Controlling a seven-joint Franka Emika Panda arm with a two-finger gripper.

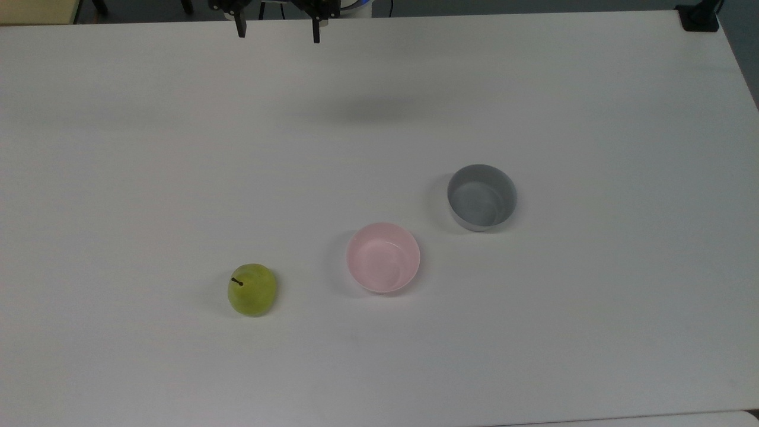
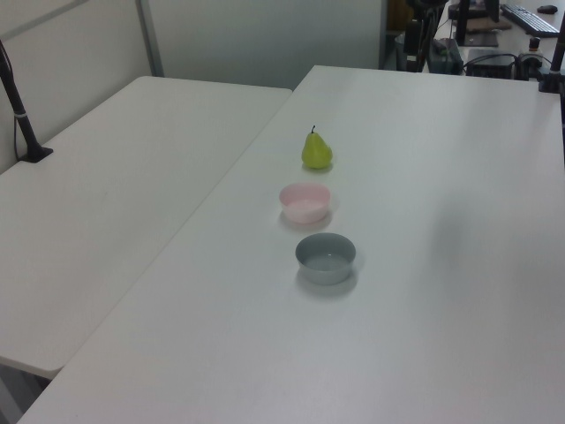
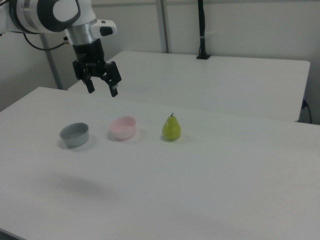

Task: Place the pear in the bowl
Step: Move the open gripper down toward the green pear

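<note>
On the white table [image 1: 533, 332] we see the pear [image 1: 252, 290] standing upright beside the pink bowl [image 1: 383, 258], while the gripper [image 3: 101, 88] hangs high above, fingers spread wide, empty.

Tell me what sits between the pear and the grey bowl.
The pink bowl sits between the pear and the grey bowl, touching neither. The left view shows all three in one line on the white table.

We note that the small round pale pink bowl [image 1: 383, 257] has a smooth, glossy inside that looks like plastic, as does the grey straight-sided bowl [image 1: 481, 197]. The rounded yellow-green pear [image 1: 252, 289] shows a faintly mottled, dull skin with a dark stem. We see the wide white table [image 1: 533, 332] as smooth and matt.
</note>
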